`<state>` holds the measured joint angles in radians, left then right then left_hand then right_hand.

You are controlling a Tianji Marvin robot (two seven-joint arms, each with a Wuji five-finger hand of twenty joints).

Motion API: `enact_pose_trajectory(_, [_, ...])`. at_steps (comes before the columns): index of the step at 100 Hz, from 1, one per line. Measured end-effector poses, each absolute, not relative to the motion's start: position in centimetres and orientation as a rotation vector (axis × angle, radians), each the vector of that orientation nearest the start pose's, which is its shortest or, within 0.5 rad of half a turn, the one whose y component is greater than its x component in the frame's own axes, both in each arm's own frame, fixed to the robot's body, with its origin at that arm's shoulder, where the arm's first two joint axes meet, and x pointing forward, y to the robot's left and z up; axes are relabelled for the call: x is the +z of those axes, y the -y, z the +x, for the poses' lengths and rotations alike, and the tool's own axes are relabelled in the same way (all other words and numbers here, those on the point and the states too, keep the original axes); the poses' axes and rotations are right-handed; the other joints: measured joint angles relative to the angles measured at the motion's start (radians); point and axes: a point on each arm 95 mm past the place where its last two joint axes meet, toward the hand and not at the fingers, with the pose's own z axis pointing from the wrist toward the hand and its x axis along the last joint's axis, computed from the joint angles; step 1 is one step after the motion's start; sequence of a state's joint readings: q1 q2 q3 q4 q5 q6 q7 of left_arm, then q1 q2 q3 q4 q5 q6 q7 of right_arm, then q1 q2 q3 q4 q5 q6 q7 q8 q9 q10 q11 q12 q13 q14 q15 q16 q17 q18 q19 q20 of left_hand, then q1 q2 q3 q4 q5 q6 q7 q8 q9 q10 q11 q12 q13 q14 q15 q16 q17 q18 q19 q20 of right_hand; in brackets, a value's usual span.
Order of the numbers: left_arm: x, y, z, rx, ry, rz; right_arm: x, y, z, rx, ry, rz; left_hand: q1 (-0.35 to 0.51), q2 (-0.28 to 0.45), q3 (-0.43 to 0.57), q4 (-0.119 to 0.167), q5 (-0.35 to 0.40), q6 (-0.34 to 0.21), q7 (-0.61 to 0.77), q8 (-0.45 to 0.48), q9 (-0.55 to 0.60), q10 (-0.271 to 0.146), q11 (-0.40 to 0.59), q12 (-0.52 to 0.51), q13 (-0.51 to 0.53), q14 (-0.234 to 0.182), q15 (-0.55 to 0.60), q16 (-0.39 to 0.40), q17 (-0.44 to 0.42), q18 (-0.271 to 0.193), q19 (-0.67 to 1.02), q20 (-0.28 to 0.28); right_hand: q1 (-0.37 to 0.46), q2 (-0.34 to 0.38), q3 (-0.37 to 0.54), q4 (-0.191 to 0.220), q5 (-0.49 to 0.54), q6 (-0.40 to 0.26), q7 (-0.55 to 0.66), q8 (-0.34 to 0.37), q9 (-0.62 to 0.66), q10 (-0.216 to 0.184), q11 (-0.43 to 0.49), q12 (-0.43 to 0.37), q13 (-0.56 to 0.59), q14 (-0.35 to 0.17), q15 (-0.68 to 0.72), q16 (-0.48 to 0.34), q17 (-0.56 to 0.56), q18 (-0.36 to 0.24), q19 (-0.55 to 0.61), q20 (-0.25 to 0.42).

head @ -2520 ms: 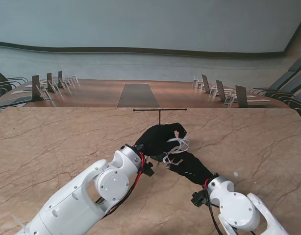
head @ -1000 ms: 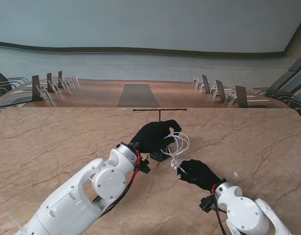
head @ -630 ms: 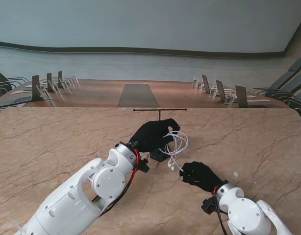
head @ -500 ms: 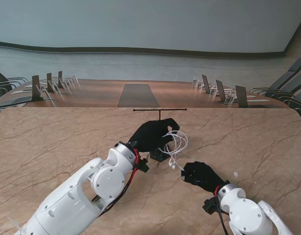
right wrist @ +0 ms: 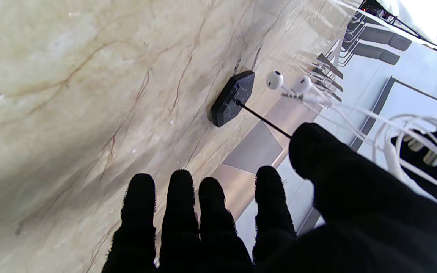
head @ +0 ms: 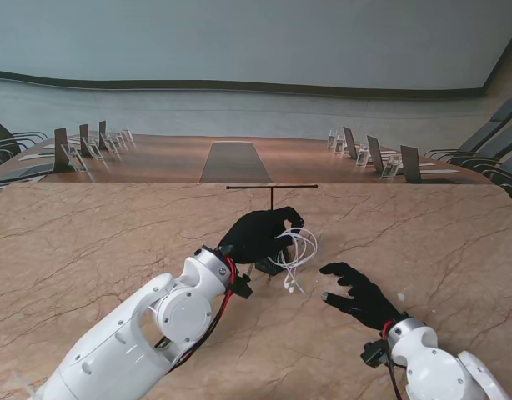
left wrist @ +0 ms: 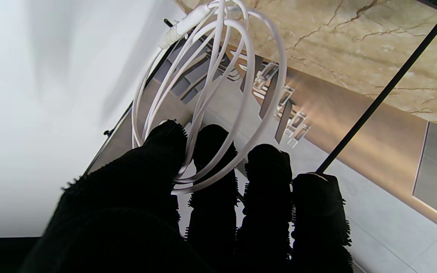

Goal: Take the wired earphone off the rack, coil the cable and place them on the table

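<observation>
Stand view first, nearest to you: your right hand (head: 362, 293) hovers low over the marble table (head: 89, 242), gloved in black, fingers spread and released, nothing in it. It sits just right of the cable and apart from it. The right wrist view backs that up, with all the fingers (right wrist: 180, 212) fanned out over bare marble and no cable between them.

A bit farther out and to the left, your left hand (head: 258, 235) is grasping the wired earphone (head: 296, 250). The white cable is coiled into several loops draped over the fingers (left wrist: 212, 167); in the left wrist view the loops run between the thumb and first finger. The two earbuds (right wrist: 287, 82) dangle free off the bundle, above the table, not resting on it as far as I can tell.

Just past the left hand stands the rack (head: 271, 187), a thin black T-bar on a dark angular base (right wrist: 232, 98), with the bar bare.

No brand, label or readable writing anywhere, and no containers on the table.
</observation>
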<state>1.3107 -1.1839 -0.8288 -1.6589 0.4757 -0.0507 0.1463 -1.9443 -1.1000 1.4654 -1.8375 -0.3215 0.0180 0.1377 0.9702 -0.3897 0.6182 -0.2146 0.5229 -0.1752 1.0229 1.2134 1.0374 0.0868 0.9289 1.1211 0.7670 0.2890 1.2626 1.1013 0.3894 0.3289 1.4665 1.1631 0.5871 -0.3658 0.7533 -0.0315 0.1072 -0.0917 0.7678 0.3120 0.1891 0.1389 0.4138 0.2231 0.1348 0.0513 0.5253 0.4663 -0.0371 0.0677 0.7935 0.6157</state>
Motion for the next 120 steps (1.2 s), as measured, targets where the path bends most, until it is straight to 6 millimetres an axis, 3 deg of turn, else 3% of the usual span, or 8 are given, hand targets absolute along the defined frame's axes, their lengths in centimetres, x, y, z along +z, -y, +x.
enact_pose_trajectory(20, [-25.8, 16.2, 39.3, -2.222, -1.39, -1.348, -33.8, 5.0, 30.9, -2.049, 1.296, -2.368, 0.0, 0.0, -0.001, 0.0, 0.0, 0.0, 0.0, -0.001, 0.0, 0.0, 0.0, 0.0, 0.0, 0.0, 0.0, 0.0, 0.0, 0.0, 0.0, 0.0, -0.022, 0.016, -0.031, 0.0, 0.0, 0.004, -0.065, -0.011, 0.0, -0.042, -0.175, -0.063, 0.0, -0.075, -0.282, -0.107, -0.015, -0.068, -0.207, 0.0])
enact_pose_trajectory(36, [-26.3, 16.6, 38.7, -2.214, -1.418, -1.358, -33.3, 5.3, 31.0, -2.077, 1.257, -2.343, 0.0, 0.0, -0.003, 0.0, 0.0, 0.0, 0.0, -0.001, -0.001, 0.0, 0.0, 0.0, 0.0, 0.0, 0.0, 0.0, 0.0, 0.0, 0.0, 0.0, -0.037, 0.017, -0.06, 0.0, 0.0, 0.004, -0.118, -0.018, 0.0, -0.081, -0.274, -0.098, -0.001, -0.121, -0.425, -0.15, -0.028, -0.119, -0.319, 0.0])
enact_pose_trajectory(43, [-26.6, 16.9, 38.5, -2.212, -1.428, -1.368, -33.1, 5.5, 31.1, -2.088, 1.245, -2.337, 0.0, 0.0, -0.004, 0.0, 0.0, 0.0, 0.0, -0.002, -0.001, 0.0, 0.0, 0.0, 0.0, 0.0, -0.001, -0.003, 0.001, 0.0, 0.0, 0.0, -0.042, 0.057, -0.078, 0.0, 0.0, 0.004, -0.141, -0.018, -0.008, -0.091, -0.303, -0.098, -0.011, -0.13, -0.46, -0.153, -0.028, -0.139, -0.357, -0.001])
enact_pose_trajectory(86, [-28.9, 20.3, 36.1, -2.236, -1.522, -1.494, -31.6, 7.3, 31.2, -2.151, 1.216, -2.327, 0.001, 0.0, -0.005, 0.0, 0.0, 0.003, 0.006, -0.03, 0.08, 0.004, -0.044, -0.119, 0.105, 0.055, -0.023, -0.062, 0.131, 0.057, 0.026, -0.057, -0.042, 0.078, -0.109, 0.0, 0.0, 0.004, -0.127, 0.005, -0.009, -0.092, -0.319, -0.075, -0.011, -0.134, -0.506, -0.207, -0.027, -0.154, -0.436, -0.001])
enact_pose_trajectory(109, [-31.5, 21.3, 36.4, -2.171, -1.511, -1.631, -31.1, 8.1, 31.3, -2.181, 1.214, -2.334, 0.015, 0.0, -0.014, 0.0, 0.0, 0.041, 0.011, -0.119, 0.115, 0.004, -0.093, -0.175, 0.143, 0.091, -0.059, -0.121, 0.172, 0.104, 0.037, -0.123, -0.041, 0.078, -0.109, 0.0, 0.0, 0.004, -0.115, 0.005, -0.009, -0.092, -0.319, -0.074, -0.011, -0.135, -0.515, -0.222, -0.027, -0.155, -0.45, -0.001])
enact_pose_trajectory(120, [-33.4, 21.2, 36.7, -2.106, -1.511, -1.694, -31.0, 8.1, 31.3, -2.168, 1.221, -2.339, 0.043, 0.003, -0.059, 0.0, 0.0, 0.066, 0.012, -0.194, 0.122, 0.005, -0.116, -0.201, 0.143, 0.097, -0.064, -0.126, 0.172, 0.113, 0.038, -0.127, -0.041, 0.078, -0.11, 0.0, 0.0, 0.004, -0.112, 0.005, -0.01, -0.092, -0.327, -0.073, -0.011, -0.135, -0.515, -0.227, -0.026, -0.155, -0.459, -0.001])
